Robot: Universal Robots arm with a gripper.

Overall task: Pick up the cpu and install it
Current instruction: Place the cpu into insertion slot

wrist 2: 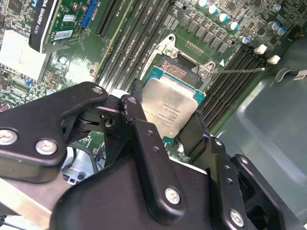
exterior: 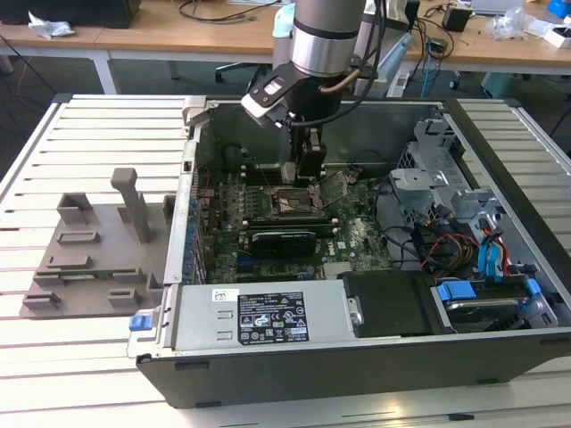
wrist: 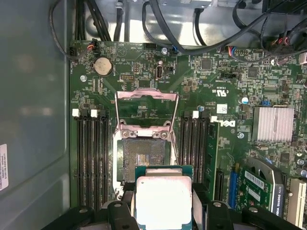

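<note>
Wooden desks [exterior: 178,36] line the back of the room. Nearer us, a white slatted table [exterior: 80,134] carries an open computer case [exterior: 357,366] lying on its side.

We find the cpu [wrist 2: 170,112] inside that case, silver-grey top up, with a green edge showing around it. The gripper [wrist 2: 165,117] is clamped on it: in the second wrist view the two black fingers [wrist 2: 144,139] press against opposite edges of the chip. In the first wrist view the chip sits level and overlaps the rim of the socket [wrist: 144,155] nearest the fingers. It does not touch the socket but hangs above it.

The socket is open with its contact field bare, and its metal load frame [wrist: 146,108] is swung up on the side away from the chip. Black memory slots [wrist: 93,158] flank the socket on both sides. On the green motherboard [wrist: 225,81] we note a coin battery [wrist: 102,66], a finned heatsink [wrist: 273,123] and a graphics card [wrist: 261,184].

In the exterior view the arm [exterior: 326,36] stands over the case, pointing down, with the gripper low above the middle of the board. A labelled power supply [exterior: 268,312] lies along the case's near wall. A grey tray [exterior: 89,250] rests on the table at the exterior view's left, just beside the case.
</note>
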